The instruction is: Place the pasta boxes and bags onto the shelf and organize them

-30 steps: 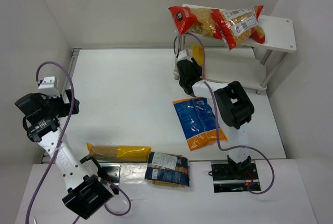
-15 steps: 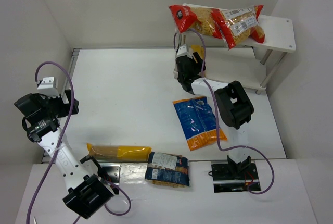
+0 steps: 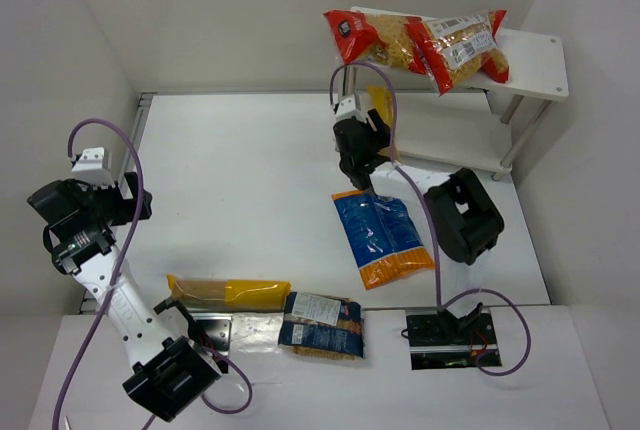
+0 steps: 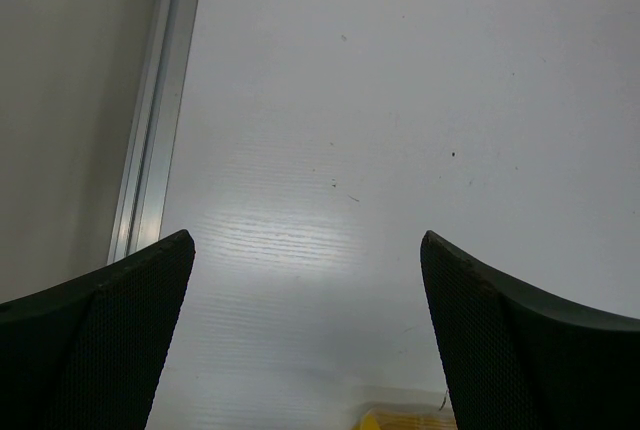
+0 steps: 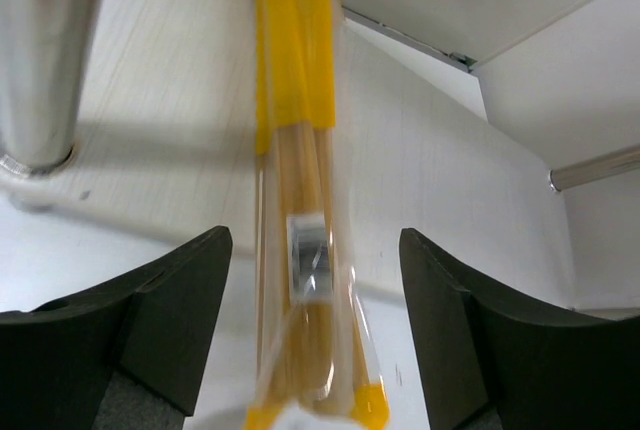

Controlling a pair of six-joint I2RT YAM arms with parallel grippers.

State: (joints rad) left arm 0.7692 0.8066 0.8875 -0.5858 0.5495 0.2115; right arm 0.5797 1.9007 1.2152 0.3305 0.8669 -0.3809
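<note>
My right gripper [image 3: 365,135] [image 5: 315,237] stands open at the shelf's [image 3: 530,55] left end. A long yellow spaghetti pack [image 3: 378,105] [image 5: 300,200] lies between its fingers, touching neither, and runs in under the top board. Two clear red-ended bags [image 3: 375,38] [image 3: 462,45] lie on the top board. On the table lies a flat blue-and-orange bag [image 3: 385,237]. Another yellow spaghetti pack [image 3: 228,292] [image 4: 400,420] and a dark-blue pack [image 3: 322,325] lie near the front edge. My left gripper [image 3: 130,200] [image 4: 305,240] hangs open over bare table at the far left.
A metal shelf leg [image 5: 45,70] stands just left of the pack in the right wrist view. The right arm's elbow [image 3: 468,215] hangs over the table beside the blue-and-orange bag. An aluminium rail [image 4: 150,160] marks the table's left edge by the wall.
My right gripper has opened and let go of the yellow spaghetti pack, which stays at the shelf. The right elbow has swung right and nearer. The left arm has not moved.
</note>
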